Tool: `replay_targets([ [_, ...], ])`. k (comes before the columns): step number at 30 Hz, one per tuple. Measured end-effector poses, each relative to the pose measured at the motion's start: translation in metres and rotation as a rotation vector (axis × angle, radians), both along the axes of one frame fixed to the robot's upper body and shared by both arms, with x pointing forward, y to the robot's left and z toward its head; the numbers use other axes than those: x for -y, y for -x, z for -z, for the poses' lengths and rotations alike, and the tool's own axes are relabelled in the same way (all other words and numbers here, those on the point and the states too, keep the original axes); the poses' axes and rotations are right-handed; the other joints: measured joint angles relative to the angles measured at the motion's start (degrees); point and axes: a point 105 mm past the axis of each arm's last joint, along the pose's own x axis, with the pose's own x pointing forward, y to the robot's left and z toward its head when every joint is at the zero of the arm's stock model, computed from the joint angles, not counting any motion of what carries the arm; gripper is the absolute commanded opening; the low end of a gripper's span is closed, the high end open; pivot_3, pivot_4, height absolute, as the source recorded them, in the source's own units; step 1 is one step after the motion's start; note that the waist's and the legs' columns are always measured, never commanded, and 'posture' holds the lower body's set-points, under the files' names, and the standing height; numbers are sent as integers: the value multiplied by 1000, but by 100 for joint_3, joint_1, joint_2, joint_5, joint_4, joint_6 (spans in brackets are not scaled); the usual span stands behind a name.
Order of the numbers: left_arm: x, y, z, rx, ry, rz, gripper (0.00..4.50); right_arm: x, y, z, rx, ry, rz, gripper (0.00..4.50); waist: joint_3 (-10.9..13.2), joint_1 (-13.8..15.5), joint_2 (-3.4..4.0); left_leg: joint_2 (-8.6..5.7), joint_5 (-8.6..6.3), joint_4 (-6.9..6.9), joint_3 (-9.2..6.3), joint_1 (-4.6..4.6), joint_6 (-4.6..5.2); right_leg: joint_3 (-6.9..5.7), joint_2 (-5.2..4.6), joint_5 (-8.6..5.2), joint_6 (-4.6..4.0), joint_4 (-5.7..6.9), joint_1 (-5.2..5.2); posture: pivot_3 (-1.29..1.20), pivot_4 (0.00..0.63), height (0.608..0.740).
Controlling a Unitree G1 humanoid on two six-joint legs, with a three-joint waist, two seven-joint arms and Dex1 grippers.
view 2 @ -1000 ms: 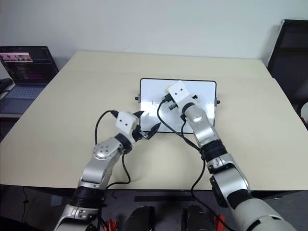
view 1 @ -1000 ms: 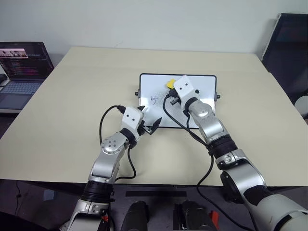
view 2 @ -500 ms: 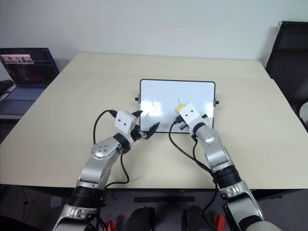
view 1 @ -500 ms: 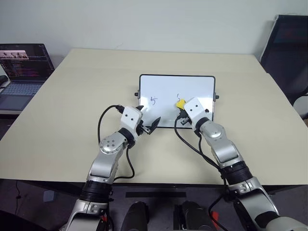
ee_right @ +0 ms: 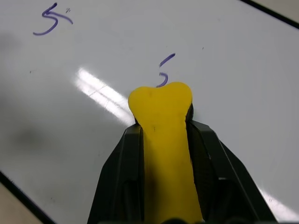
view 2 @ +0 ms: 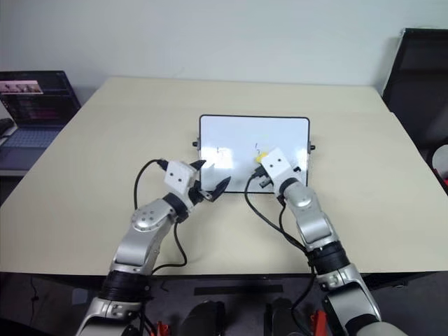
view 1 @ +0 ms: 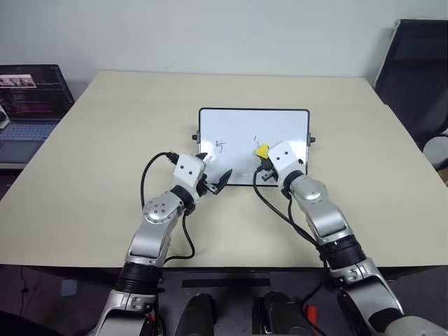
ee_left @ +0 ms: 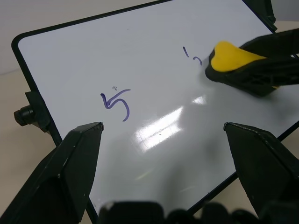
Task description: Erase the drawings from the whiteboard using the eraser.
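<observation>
- whiteboard [view 1: 280,120] lies flat mid-table [view 1: 105,175], black frame all round, small knob at each short side; near long edge beneath both grippers
- right gripper [ee_right: 162,128] clenched on the eraser [ee_right: 164,135]; yellow tip pokes past the fingertips, down on the board's lower middle, just below a partly wiped digit [ee_right: 164,70]
- "5" [ee_left: 117,103] on the board's left half, intact, well apart from the eraser
- left gripper [view 1: 212,176] released, fingers spread wide, at the board's near left corner; one fingertip over the frame edge, contact can't tell
- board right half and far strip bare white, free room for wiping
- table wide open around the board on all sides
- laptop [view 1: 31,98] off the table's far left, black chair [view 1: 416,70] far right, both well apart from the arms
</observation>
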Motion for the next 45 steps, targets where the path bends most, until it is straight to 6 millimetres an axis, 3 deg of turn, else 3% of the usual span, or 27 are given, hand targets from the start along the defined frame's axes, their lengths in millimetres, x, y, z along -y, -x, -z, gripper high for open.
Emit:
replay_targets([
  [4,0,0,0,0,1,0,4500,-17,-6,-27,104,-41,-45,1015,0,-13,0,-1,-3,-12,0,-8,-4,-5,1,7,-14,-6,-5,0,150,740],
  [7,0,0,0,0,1,-1,4500,-26,-17,-34,110,-34,-46,1015,0,-15,0,-2,-5,-13,0,-10,-6,-7,-1,16,-29,-10,-5,0,150,740],
  [10,-1,0,0,-1,0,-3,4500,-23,-27,-23,58,4,-13,1015,1,-13,0,-2,-5,-13,-1,-10,-6,-9,-2,16,-30,-11,-5,0,150,740],
  [18,-4,2,2,-7,1,-17,4500,-23,-31,-22,31,29,6,1015,0,-17,0,1,-3,-2,-3,-5,-4,-9,-1,15,-30,-4,2,0,150,740],
  [36,3,2,-2,3,8,3,4500,11,4,16,-144,-49,87,1015,-10,36,-10,1,-2,3,-5,3,-2,-6,-2,-1,-3,-3,11,0,150,740],
  [45,3,2,-2,3,7,9,4500,22,14,23,-173,-32,97,1015,-13,43,-13,0,0,3,-5,4,0,-4,-5,-2,-2,-5,10,0,150,740],
])
